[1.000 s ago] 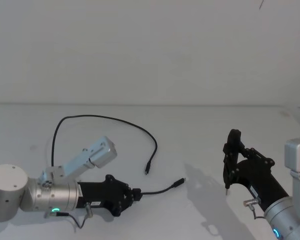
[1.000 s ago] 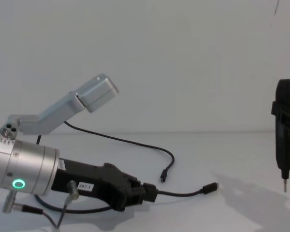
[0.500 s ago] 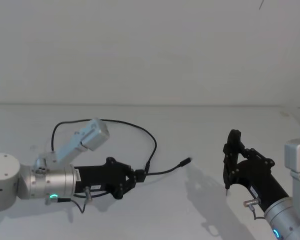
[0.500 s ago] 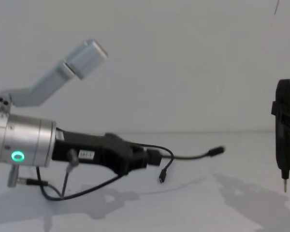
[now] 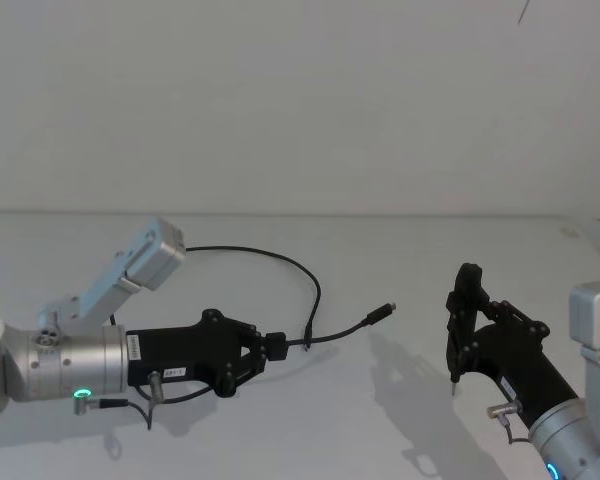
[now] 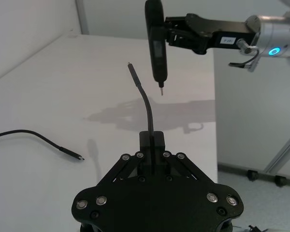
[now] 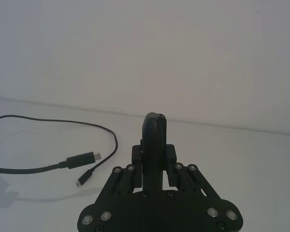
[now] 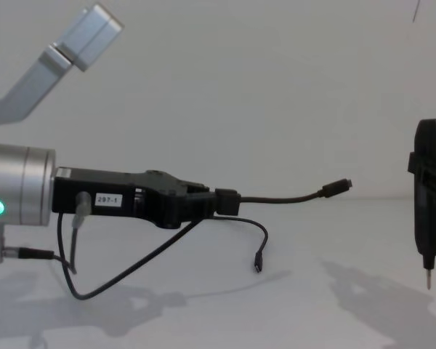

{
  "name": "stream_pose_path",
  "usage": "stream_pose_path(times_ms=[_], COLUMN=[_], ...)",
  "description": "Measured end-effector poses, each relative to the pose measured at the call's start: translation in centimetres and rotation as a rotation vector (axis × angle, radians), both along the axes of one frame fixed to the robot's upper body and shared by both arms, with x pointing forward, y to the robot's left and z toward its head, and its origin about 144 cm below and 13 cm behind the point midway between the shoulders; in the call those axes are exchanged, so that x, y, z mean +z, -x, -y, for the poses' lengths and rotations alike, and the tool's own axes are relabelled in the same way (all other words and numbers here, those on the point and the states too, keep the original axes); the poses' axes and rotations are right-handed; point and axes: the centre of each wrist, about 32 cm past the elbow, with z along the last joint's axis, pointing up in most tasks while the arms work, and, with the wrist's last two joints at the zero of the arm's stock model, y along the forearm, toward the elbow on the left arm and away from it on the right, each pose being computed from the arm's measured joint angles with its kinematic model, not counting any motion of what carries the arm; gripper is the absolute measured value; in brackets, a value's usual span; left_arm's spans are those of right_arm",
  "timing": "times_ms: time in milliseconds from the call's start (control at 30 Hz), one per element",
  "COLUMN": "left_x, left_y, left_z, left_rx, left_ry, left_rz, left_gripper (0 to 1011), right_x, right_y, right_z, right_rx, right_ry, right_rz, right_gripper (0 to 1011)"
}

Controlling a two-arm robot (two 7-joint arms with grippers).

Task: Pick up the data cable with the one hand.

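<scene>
Head view: on a plain white desk (image 5: 400,250), the left gripper (image 5: 270,346) reaches in from the left on a silver wrist with a green ring light, held level above the surface. Its jaws are clamped on the data cable (image 5: 317,290) near one end. A short stretch of cable sticks out past the jaws to the right and ends in a plug held in the air. The rest curves in a wide arc across the desk behind the arm. The right gripper (image 5: 474,318) is at the lower right, well apart from the cable, its jaws clamped on a black pen-shaped tool (image 5: 466,285) that stands upright with its thin metal tip pointing down. Left wrist view: the cable rises from between the closed jaws and bends slightly, its free plug pointing toward the pen-shaped tool farther off. The other end of the cable is low over the desk to one side; whether it touches cannot be told. Right wrist view: the tool sits gripped between the right jaws, with the cable's two plug ends beyond it, near each other. Chest view: the left gripper, bearing a white "297-1" label (image 8: 105,198), holds the cable clear of the desk; one plug juts forward, the other hangs low beneath it.
</scene>
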Motion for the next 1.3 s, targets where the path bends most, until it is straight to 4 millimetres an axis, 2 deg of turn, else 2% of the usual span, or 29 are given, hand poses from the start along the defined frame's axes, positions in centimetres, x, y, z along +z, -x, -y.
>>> stream_pose_path(times_ms=[333,933,1300], left_x=[0.4,0.7,0.8], left_y=[0.5,0.8,0.8], left_z=[-0.6,-0.9,-1.0], left_rx=[-0.014,-0.024,-0.026], left_ry=[0.021,0.034,0.035], left_rz=[-0.012,-0.020,-0.021], left_gripper=[37,37,37], right_x=[0.7,5.5,7.3], right_y=[-0.1,-0.5,-0.9], right_z=[-0.2,-1.8,-3.3], right_rx=[0.002,0.040,0.083], right_ry=[-0.028,-0.255,-0.360], right_rz=[0.018,0.053,0.088], right_gripper=[279,279,279])
